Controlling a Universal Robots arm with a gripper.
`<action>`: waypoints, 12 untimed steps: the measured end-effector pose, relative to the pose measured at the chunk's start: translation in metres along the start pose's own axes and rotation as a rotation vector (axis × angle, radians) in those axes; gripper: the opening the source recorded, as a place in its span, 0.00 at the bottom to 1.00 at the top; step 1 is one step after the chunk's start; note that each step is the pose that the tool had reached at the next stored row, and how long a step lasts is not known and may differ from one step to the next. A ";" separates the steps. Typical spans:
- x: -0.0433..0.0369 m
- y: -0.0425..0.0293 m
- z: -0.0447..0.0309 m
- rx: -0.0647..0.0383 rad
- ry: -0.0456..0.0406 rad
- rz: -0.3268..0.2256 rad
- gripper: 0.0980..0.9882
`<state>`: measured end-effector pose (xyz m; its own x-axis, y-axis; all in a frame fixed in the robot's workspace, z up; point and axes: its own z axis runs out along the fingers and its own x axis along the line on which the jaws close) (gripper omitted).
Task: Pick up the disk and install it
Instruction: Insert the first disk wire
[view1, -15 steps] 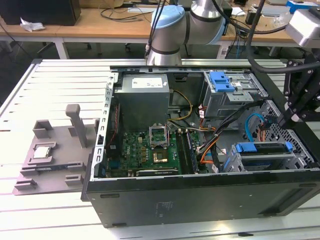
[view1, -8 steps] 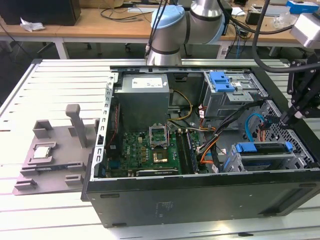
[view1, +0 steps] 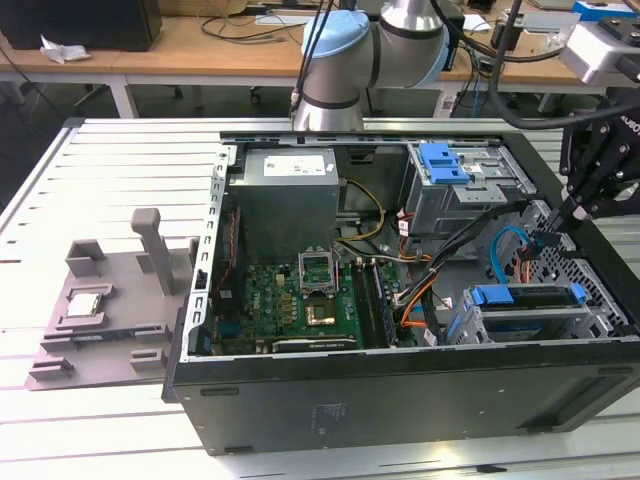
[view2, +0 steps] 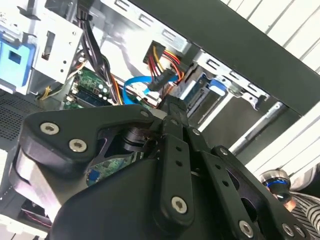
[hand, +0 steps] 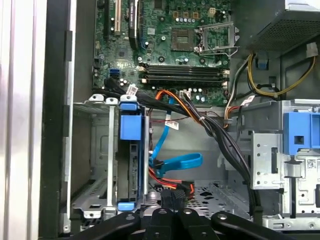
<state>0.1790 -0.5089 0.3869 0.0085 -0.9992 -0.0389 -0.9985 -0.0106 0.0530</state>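
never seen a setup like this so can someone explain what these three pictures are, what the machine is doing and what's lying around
The machine is a robot arm with a black pincer at its end. One picture comes from a camera standing off to the side; the other two come from cameras riding near the arm's wrist, looking down past the pincer.

An open computer case lies on its side on a slatted metal table. Inside you can see the green circuit board and bundles of cables. The disk, with its bright blue bracket, already sits in its metal bay. In the first wrist view it stands on edge.

The pincer reaches into the case by the cable plugs next to the disk. Whether it grips anything, I cannot tell. On the exterior view's left sits a grey holder carrying a small silver chip.
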 end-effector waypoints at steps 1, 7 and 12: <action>-0.0013 -0.0003 0.0008 0.000 0.0001 0.000 0.01; -0.0063 -0.0020 0.0118 0.000 0.0001 0.000 0.01; -0.0064 -0.0027 0.0128 0.000 0.0000 0.000 0.01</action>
<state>0.1809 -0.5020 0.3742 0.0085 -0.9992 -0.0388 -0.9985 -0.0106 0.0530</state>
